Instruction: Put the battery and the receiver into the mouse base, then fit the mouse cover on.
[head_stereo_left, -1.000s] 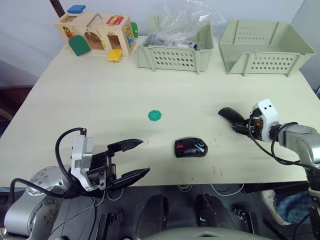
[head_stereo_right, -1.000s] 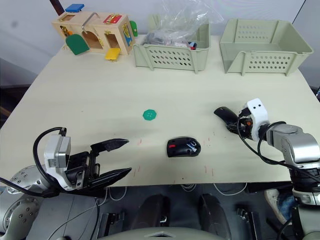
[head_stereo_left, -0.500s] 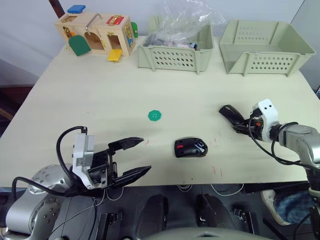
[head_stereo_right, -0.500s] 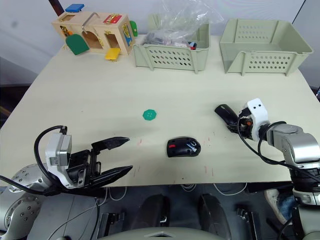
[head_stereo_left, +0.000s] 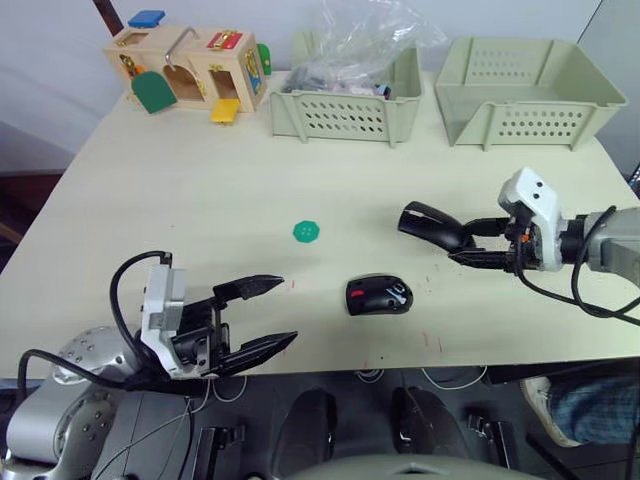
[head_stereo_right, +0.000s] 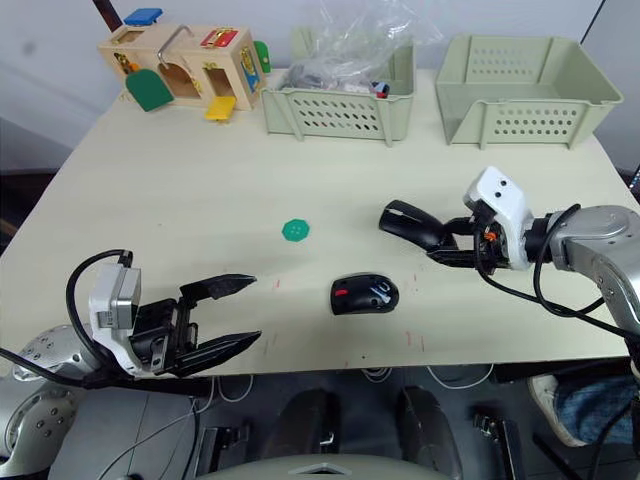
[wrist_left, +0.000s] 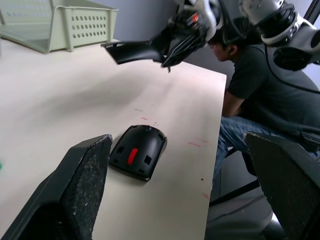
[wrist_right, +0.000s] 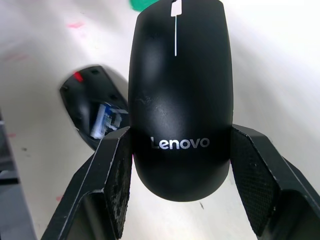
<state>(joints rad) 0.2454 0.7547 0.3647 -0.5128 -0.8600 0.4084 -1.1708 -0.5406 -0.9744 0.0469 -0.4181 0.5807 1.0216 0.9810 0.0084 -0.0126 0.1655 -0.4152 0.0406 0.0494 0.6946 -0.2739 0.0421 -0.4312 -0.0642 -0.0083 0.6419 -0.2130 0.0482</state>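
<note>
Your right pincer pinches the mouse cover above the bench; the left pincer hangs spread. Line it lengthwise over the mouse base, battery inside, then lower flat.

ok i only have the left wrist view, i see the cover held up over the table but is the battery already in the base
Observer: yes, in the right wrist view a blue-and-silver battery lies inside the open mouse base.
Operator: is the grip on the cover square
Observer: the right gripper has one finger on each side edge of the mouse cover, near its logo end.
Operator: anything else near the base on the table
Observer: a green disc lies beyond the base toward the bins, apart from it.
Operator: and my left gripper
Observer: the left gripper is open, held well above the table by its near edge, to the left of the base.
</note>
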